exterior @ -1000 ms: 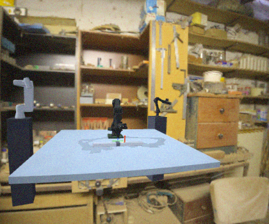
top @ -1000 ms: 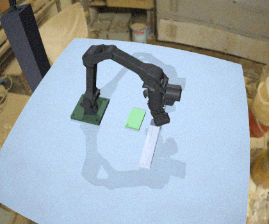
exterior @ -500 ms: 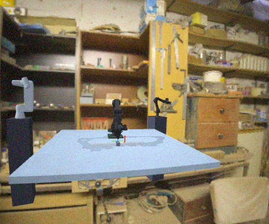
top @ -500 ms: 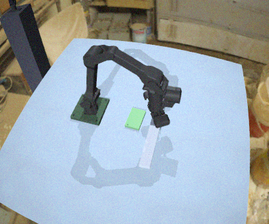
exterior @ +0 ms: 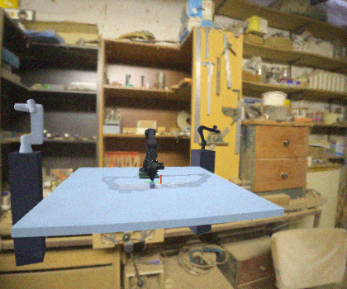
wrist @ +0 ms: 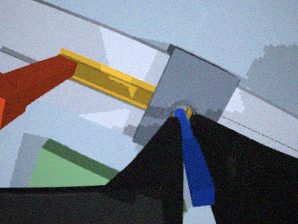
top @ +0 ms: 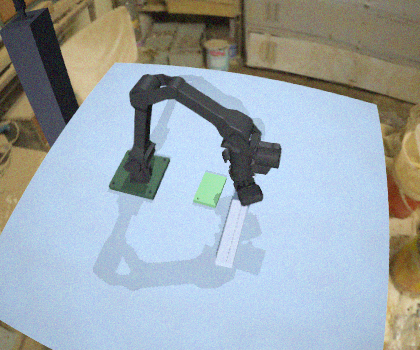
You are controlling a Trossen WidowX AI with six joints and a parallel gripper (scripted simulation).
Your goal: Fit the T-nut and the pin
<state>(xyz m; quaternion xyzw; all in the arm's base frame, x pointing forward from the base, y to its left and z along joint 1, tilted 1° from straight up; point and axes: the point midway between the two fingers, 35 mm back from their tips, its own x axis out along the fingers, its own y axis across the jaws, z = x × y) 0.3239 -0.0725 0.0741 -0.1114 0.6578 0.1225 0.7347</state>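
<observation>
My gripper (wrist: 184,125) is clenched on the blue pin (wrist: 199,167), whose tip is at the hole in the dark bracket (wrist: 192,82) (exterior: 152,186); my black fingers cover the bracket's near edge, so I cannot tell how deep the tip sits. The brass T-nut (wrist: 112,80) lies along the slot of the rail (wrist: 270,112) (top: 231,240), one end cut off from sight at the bracket, its orange handle (wrist: 37,75) (exterior: 161,179) running out of my wrist view. Only a corner of the green tray (wrist: 70,167) (top: 210,189) shows there.
</observation>
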